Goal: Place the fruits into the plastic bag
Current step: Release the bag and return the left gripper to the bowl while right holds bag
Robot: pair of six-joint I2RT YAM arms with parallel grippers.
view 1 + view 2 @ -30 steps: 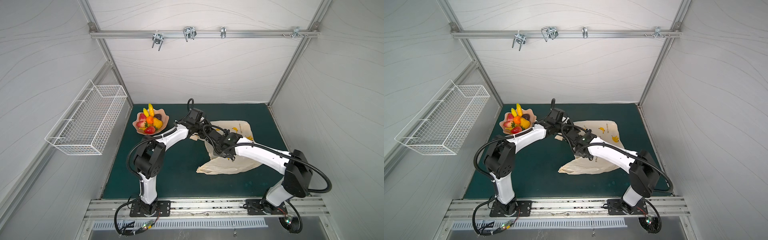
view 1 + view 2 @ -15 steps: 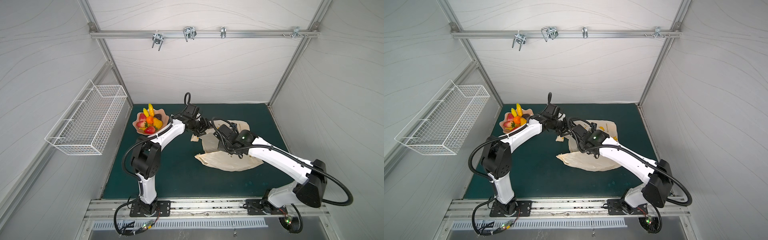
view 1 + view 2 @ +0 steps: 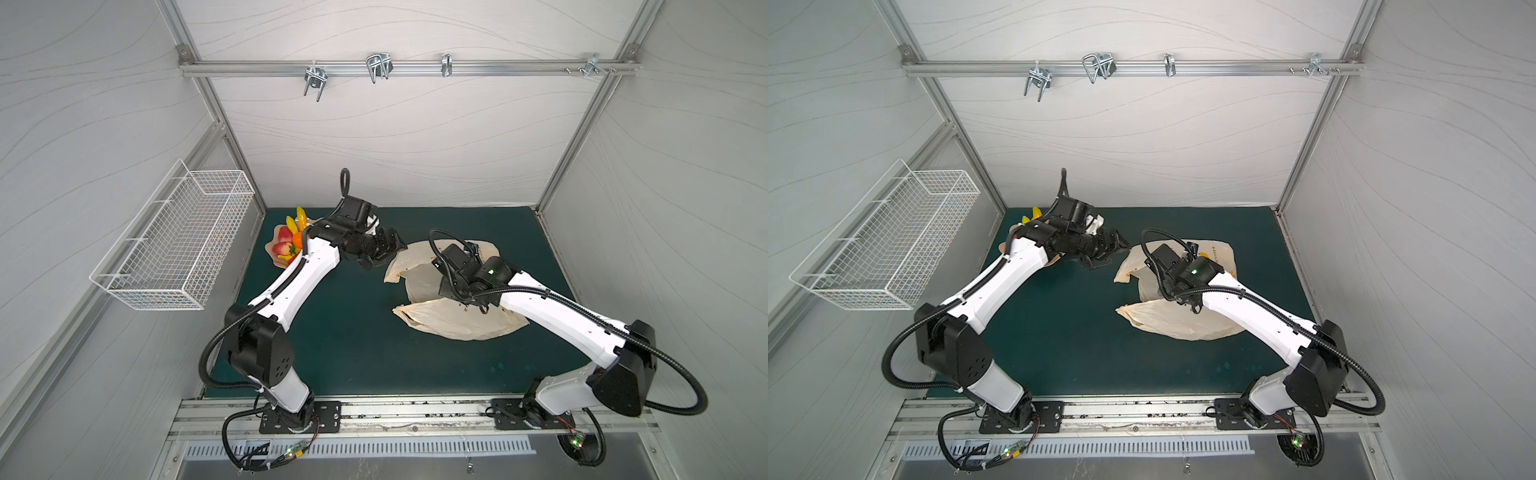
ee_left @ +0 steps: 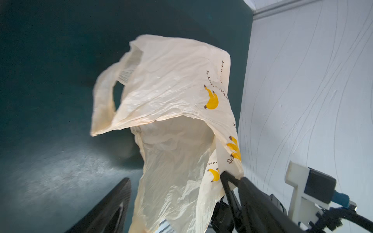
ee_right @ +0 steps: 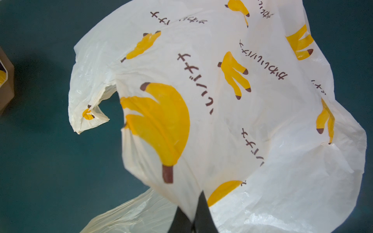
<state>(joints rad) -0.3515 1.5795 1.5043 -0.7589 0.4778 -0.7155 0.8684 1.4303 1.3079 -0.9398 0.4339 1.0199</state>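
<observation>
The plastic bag point(image 3: 457, 324) point(image 3: 1183, 326) lies crumpled on the green mat, cream with yellow banana prints. My right gripper point(image 5: 194, 211) is shut on a fold of the plastic bag point(image 5: 262, 161) and holds that part lifted; in both top views the wrist hides the jaws. My left gripper point(image 3: 384, 254) point(image 3: 1106, 251) stands open just left of the bag. In the left wrist view bag point(image 4: 171, 90) film hangs between the left gripper's point(image 4: 174, 177) spread fingers. The fruits point(image 3: 286, 243) are piled in a pink dish point(image 3: 275, 261) behind the left arm, which hides most of them in a top view; a banana tip point(image 3: 1037, 213) shows.
A white wire basket point(image 3: 174, 245) point(image 3: 888, 249) hangs on the left wall. A metal rail with hooks point(image 3: 376, 68) runs across the back wall. Bare green mat point(image 3: 353, 332) lies between the two arms. White walls close in the back and sides.
My left gripper has opened, let go of the bag and moved left toward the dish. My right gripper has risen, lifting part of the bag with it.
</observation>
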